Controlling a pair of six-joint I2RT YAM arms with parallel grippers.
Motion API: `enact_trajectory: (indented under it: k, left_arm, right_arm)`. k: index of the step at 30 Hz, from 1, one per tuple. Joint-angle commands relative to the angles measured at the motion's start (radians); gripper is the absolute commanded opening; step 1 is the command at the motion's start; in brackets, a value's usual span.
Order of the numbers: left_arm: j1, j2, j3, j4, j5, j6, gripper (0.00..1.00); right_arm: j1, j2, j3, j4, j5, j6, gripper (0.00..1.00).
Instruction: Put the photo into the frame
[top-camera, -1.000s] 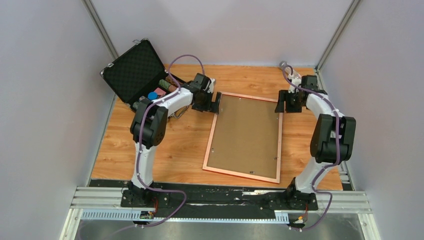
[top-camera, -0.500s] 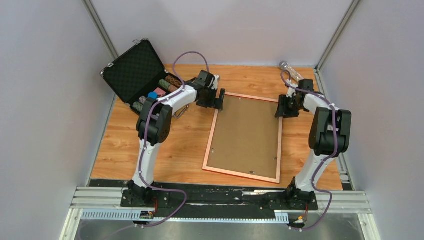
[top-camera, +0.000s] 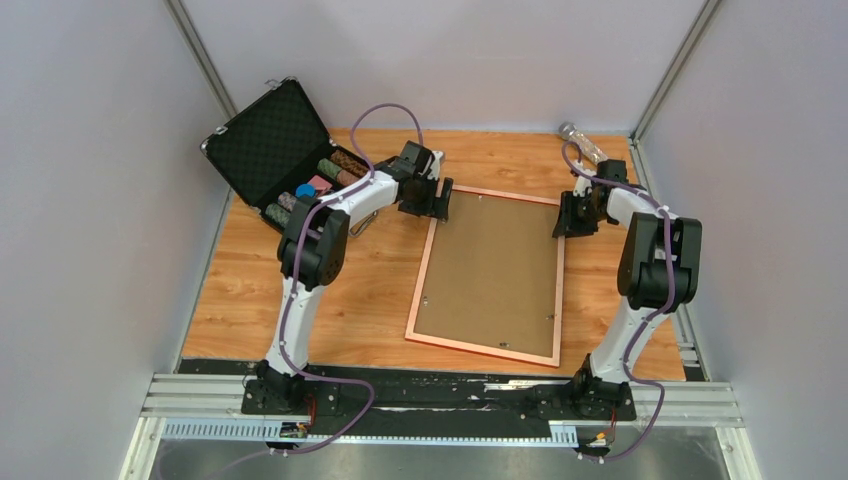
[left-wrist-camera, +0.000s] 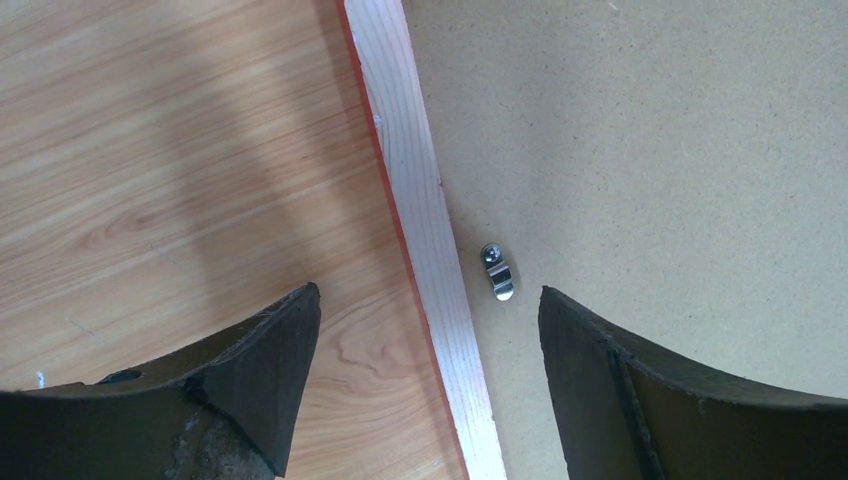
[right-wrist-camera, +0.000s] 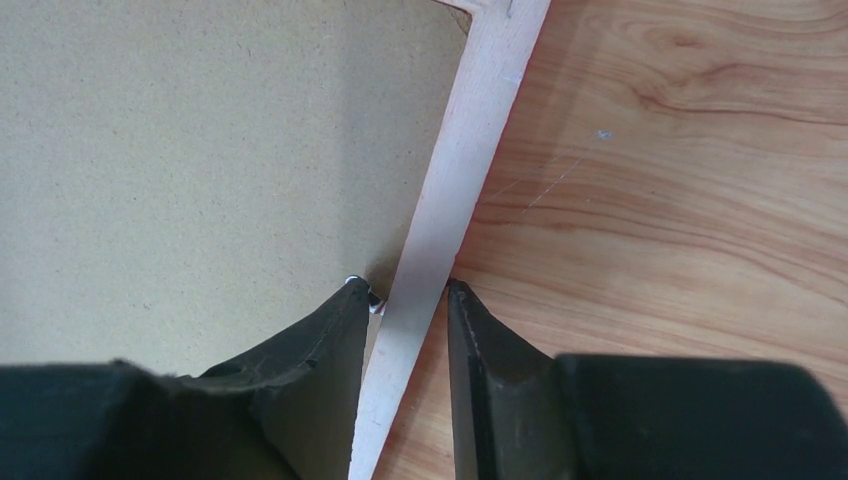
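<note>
Frame (top-camera: 482, 351) is seen from above lying flat on the bench (top-camera: 330, 300), back upward and filled by the brown backing board (top-camera: 495, 270). It is set slightly askew, right of the bench's middle. Its near edge lies close to the bench's near edge, and a strip of bare wood is left beyond its far edge. A broad bare area is left between the frame's left edge and the bench's left edge, but only a narrow strip on the right. The open black case (top-camera: 268, 145) occupies the far left corner, apart from the frame. The left fingers (top-camera: 440, 203) are placed at the frame's far left corner, the right fingers (top-camera: 562, 224) on its right edge near the far right corner.

In the left wrist view the left fingers are spread wide and released, one over bare bench and one over the backing board. The pale rail, red along its outer edge, passes between them with room on both sides. A small metal clip (left-wrist-camera: 497, 272) is fixed on the board just beside the rail.

In the right wrist view the right fingers are drawn in close on either side of the rail, the outer one against its outer edge. Whether the rail is actually clamped cannot be told.
</note>
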Motion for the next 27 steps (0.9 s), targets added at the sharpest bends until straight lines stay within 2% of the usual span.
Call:
enact_trajectory:
  k: [1, 7, 19, 27]
  left_arm:
    - [-0.009, 0.030, 0.024, 0.012, 0.021, -0.003, 0.85]
    - [-0.019, 0.034, 0.020, 0.019, 0.007, 0.010, 0.77]
    - [-0.046, 0.045, -0.002, 0.040, -0.074, 0.012, 0.74]
    - [-0.047, 0.041, -0.039, 0.060, -0.119, 0.019, 0.61]
  right_arm:
    - [-0.007, 0.000, 0.026, 0.029, -0.006, 0.020, 0.32]
    - [-0.012, 0.003, 0.027, 0.029, -0.015, 0.021, 0.28]
    - [-0.016, 0.011, 0.025, 0.024, -0.037, 0.020, 0.28]
    - [-0.024, 0.010, 0.025, 0.021, -0.051, 0.018, 0.27]
